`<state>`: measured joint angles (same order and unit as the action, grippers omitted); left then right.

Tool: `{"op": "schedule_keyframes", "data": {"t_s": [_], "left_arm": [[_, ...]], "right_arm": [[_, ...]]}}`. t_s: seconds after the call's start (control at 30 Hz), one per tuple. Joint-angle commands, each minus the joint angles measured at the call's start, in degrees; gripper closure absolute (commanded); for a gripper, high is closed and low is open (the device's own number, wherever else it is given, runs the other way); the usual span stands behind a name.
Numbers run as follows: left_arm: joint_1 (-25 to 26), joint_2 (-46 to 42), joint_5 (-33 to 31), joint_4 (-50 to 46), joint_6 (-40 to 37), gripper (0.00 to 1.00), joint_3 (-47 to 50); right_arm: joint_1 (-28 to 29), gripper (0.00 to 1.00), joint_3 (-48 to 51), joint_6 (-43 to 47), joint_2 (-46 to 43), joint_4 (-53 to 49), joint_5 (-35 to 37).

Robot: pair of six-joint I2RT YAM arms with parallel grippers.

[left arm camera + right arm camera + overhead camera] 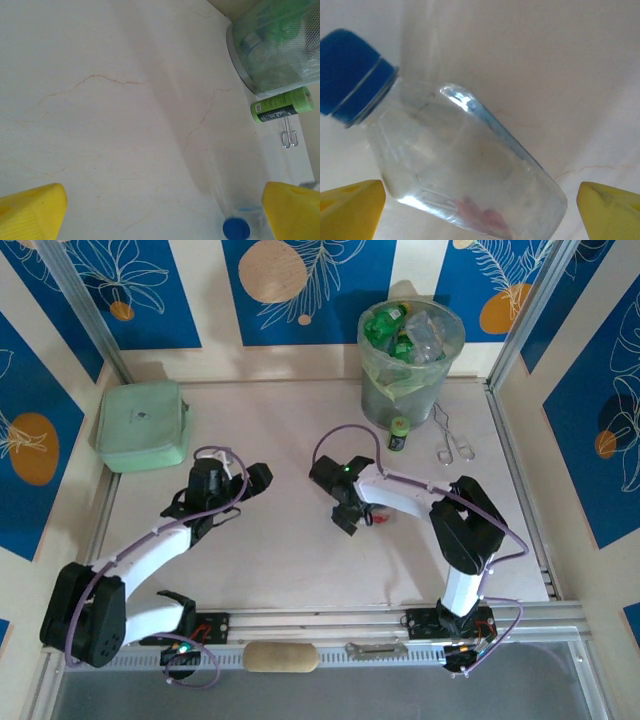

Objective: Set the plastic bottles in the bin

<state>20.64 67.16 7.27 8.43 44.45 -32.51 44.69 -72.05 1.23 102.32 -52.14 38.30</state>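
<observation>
A clear bottle [465, 165] with a blue cap [352, 75] lies on its side on the pale table [290, 560], close under the right wrist camera. The right gripper [480, 212] hangs over it with its yellow fingertips [350, 212] spread wide to either side, holding nothing. This is the one bottle on the table, and it lies in front of the bin [385, 405] and a little to its left. Far left of the bin, against the wall, sits one flat mint-green pouch [143, 425]. The left arm is folded back at the elbow and reaches forward and rightward. The left gripper [161, 212] is held over bare table well left of the bin, jaws wide apart and empty. The right arm bends the other way, its forearm stretching leftward and its wrist tipped down over the bottle. The bin stands at the far wall with green and clear bottles [405, 335] heaped inside (too jumbled to count). Touching or just beside its front is one short dark container [399, 432] with a green top, and to the right of that one metal tongs-like tool [452, 445].
</observation>
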Motion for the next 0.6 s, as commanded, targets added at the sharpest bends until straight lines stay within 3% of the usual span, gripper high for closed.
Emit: {"op": "schedule_keyframes", "data": {"t_s": [0.0, 0.27, 0.5, 0.57], "left_arm": [[-0.25, -2.14, -1.51, -1.13, -1.51, 0.00, 0.61], [-0.32, -3.75, -2.26, -2.60, -1.72, 0.00, 0.94], [-0.30, -3.16, -2.39, -1.71, -1.38, 0.00, 1.07], [-0.24, -2.73, -2.26, -1.44, -1.29, 0.00, 0.98]], "right_arm": [[-2.64, 0.01, -2.50, 4.14, 1.71, 4.04, -3.65], [-9.95, 0.01, -4.59, 4.04, 3.12, 6.66, -14.42], [-10.85, 0.01, -1.87, 3.12, 3.37, 6.27, -16.98], [-10.94, 0.05, -1.26, 2.57, 3.24, 6.06, -18.28]]}}
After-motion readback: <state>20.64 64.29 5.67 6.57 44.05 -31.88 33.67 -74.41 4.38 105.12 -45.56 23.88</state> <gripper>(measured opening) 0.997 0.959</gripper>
